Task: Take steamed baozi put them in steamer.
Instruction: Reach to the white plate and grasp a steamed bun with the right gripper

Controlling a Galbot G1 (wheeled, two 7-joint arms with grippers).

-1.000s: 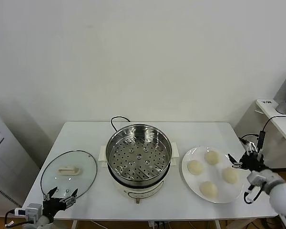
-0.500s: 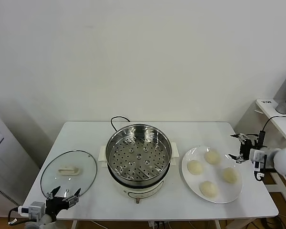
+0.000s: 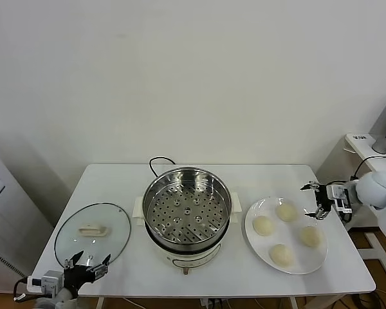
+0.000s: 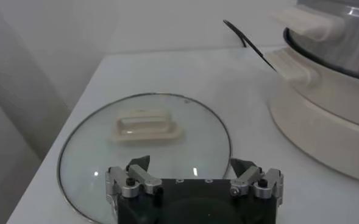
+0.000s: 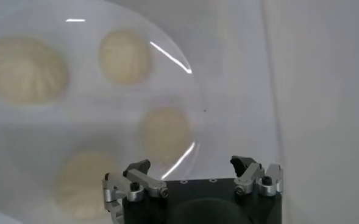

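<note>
- I have the right gripper (image 3: 314,202) up over the far right part of the table (image 3: 116,187), just beside the far edge of the white plate (image 3: 254,212); its jaws stand wide apart and hold nothing; in the right wrist view the same gripper (image 5: 193,176) looks down on the plate (image 5: 94,128) with its fingers (image 5: 133,173) spread and empty
- The four steamed baozi (image 3: 285,212) all lie on the plate, apart from one another; two sit toward the far side, two toward the near side; I see all four from the right wrist as well (image 5: 125,56), none touched by the gripper
- The steamer (image 3: 187,205) stands in the middle of the table, to the left of the plate and just beside it; its perforated tray is bare, and a black cable (image 3: 159,161) runs off behind it
- The glass lid (image 3: 92,234) lies flat on the table to the left of the steamer, cream handle up
- My left gripper (image 3: 86,266) waits low at the near left edge of the table, by the near rim of the lid; its jaws are fully open with nothing between them; the left wrist view shows the gripper (image 4: 194,176) at the rim of the lid (image 4: 144,149), with the steamer's white base (image 4: 325,115) off to one side
</note>
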